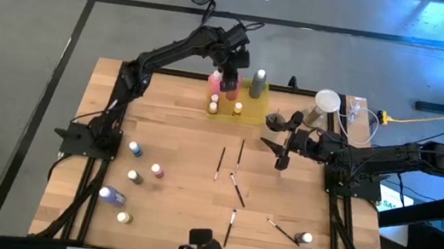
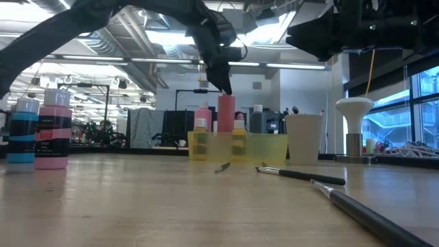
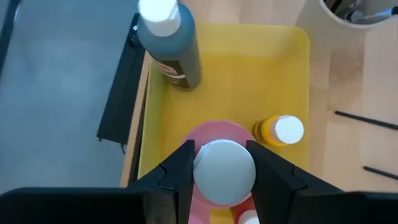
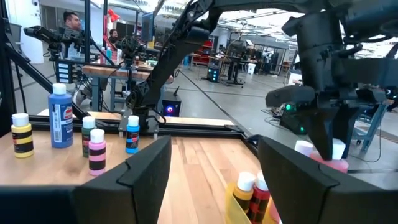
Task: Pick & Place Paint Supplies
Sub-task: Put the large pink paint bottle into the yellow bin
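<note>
The left gripper (image 3: pixel 224 171) is reaching over the yellow tray (image 1: pixel 240 104) at the far edge of the table (image 1: pixel 184 154), and its fingers are clamping the white cap of the tall pink bottle (image 2: pixel 226 113). The bottle is standing upright inside the tray; I judge the arm is setting it down there, next to the grey bottle (image 3: pixel 169 40) and the small yellow bottle (image 3: pixel 280 131), because the tray seems to be the place for collecting the paint.

The right gripper (image 1: pixel 281 156) is hovering near the right side of the table with its jaws standing apart and nothing between them.

Several paintbrushes (image 1: pixel 240 159) are lying on the middle of the table, and more small bottles (image 1: pixel 134 149) are waiting on the left part.
</note>
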Robot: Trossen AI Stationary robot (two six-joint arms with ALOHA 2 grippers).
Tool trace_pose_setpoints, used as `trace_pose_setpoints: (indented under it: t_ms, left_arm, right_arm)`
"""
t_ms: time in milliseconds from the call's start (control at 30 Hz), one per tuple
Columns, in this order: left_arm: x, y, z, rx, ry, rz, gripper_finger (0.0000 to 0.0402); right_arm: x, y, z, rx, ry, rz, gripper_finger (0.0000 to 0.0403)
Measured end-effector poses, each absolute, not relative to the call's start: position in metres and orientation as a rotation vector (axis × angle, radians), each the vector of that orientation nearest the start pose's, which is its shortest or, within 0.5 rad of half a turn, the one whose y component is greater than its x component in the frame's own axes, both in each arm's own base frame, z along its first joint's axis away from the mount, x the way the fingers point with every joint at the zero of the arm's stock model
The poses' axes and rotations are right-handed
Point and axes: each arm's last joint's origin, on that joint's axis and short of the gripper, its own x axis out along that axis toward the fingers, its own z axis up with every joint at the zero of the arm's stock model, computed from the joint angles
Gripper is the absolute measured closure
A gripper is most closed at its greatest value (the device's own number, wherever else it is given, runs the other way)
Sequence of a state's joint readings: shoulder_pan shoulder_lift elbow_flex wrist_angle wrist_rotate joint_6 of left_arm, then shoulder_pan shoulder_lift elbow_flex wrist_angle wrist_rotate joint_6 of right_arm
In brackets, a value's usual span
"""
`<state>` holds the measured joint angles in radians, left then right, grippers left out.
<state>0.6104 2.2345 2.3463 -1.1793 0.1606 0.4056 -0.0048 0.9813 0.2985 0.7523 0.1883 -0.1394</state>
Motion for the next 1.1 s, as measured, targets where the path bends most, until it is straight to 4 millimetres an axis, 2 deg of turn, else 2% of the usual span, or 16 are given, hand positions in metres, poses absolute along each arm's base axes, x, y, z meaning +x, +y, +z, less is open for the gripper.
trace_pose_setpoints:
  t_ms: [233,533,867,1100]
  left_arm:
    - [0.377,0.273,0.315,-0.089,1.031,0.211,0.0283]
    - [0.383,0.277,0.301,-0.085,1.003,0.200,0.0283]
    - [0.380,0.278,0.299,-0.094,1.021,0.206,0.0283]
    - [0.384,0.282,0.284,-0.107,1.065,0.200,0.0283]
  right_arm:
    - [0.197,-0.006,0.220,-0.141,-0.039,-0.197,0.0158]
    - [0.197,-0.006,0.219,-0.142,-0.031,-0.196,0.0158]
    - [0.197,-0.006,0.219,-0.143,-0.028,-0.198,0.0158]
    - [0.197,-0.006,0.219,-0.145,-0.023,-0.197,0.0158]
